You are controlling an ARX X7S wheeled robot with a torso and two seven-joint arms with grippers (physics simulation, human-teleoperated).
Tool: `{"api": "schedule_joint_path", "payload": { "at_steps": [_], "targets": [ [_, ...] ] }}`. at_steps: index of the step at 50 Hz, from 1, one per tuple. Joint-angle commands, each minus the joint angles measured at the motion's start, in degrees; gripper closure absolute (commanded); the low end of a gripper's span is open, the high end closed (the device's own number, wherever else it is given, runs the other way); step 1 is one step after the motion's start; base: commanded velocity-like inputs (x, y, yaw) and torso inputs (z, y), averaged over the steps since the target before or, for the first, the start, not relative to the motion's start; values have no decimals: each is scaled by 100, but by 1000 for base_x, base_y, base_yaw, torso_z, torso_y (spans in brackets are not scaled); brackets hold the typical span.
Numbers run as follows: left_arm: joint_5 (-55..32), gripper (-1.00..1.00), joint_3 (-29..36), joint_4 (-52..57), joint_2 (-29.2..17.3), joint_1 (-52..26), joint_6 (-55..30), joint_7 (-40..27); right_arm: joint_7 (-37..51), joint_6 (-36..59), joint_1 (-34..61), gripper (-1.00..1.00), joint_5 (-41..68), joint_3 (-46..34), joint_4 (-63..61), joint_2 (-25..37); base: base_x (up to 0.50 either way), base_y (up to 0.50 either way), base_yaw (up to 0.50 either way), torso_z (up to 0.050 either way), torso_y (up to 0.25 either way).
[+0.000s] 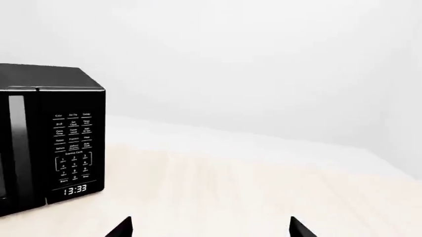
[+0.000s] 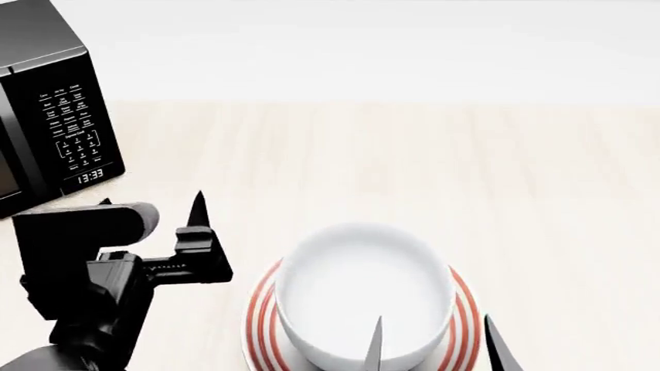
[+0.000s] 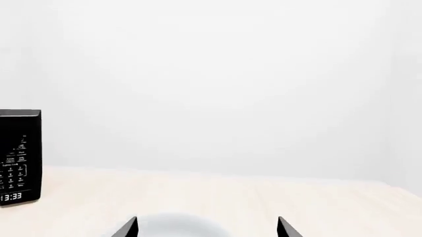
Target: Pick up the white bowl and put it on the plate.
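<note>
Left wrist view: the left tool (image 1: 209, 228) showed two fingertips set wide apart, holding nothing, above the pale wooden surface (image 1: 250, 192) beside a black microwave (image 1: 46, 138).

Head view: the white bowl (image 2: 363, 290) sat inside the red-ringed plate (image 2: 261, 318), so the placement appeared done. The right tool (image 2: 433, 344) hung at the bowl's near rim, fingers spread.

Right wrist view: the bowl's rim lay between the parted fingertips, untouched as far as visible; only withdrawal seemed left.
</note>
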Motion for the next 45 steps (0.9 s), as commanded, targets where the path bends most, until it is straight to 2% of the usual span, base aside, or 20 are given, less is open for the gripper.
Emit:
{"api": "schedule_joint_path", "payload": {
  "at_steps": [1,14,22,45],
  "targets": [
    [713,-100,-37,972,-457,490,164,-444,-4,322,-43,-100,-248,154,-753,50,0,0,0,0,0],
    [1417,-100,85,2071,-999,965,187,-1082,141,733,-47,-100,-379,160,-1651,193,0,0,0,0,0],
    [2178,-100,273,2740,-1266,1180,48,-1502,209,886,-42,-100,-456,169,-2108,255,0,0,0,0,0],
    [3225,-100,554,3501,-1481,1742,31,-2067,224,778,-30,-100,-582,112,-2343,300,0,0,0,0,0]
  ]
}}
